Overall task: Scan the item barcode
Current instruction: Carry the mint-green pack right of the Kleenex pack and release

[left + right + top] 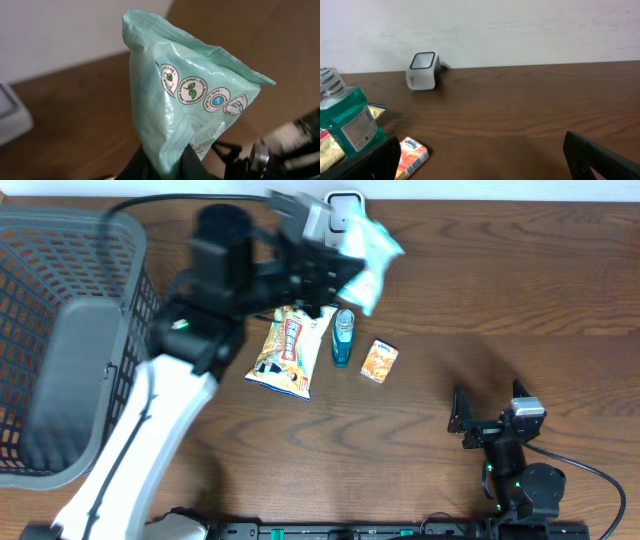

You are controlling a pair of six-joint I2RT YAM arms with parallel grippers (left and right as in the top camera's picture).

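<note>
The left gripper [340, 278] is grasping the green pouch [190, 105] just beside the scanner [345, 202], presenting it; next, probably, the pouch is going down on the table. The right gripper [487, 408] is resting released.

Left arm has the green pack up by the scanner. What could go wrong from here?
1. The left end effector pinches the soft pack by its lower end only, so it may flop or slip.
2. No barcode shows on the visible face, and the pack sits beside the scanner, so the read may miss.
3. The bottle stands near the arm and could get knocked.
</note>
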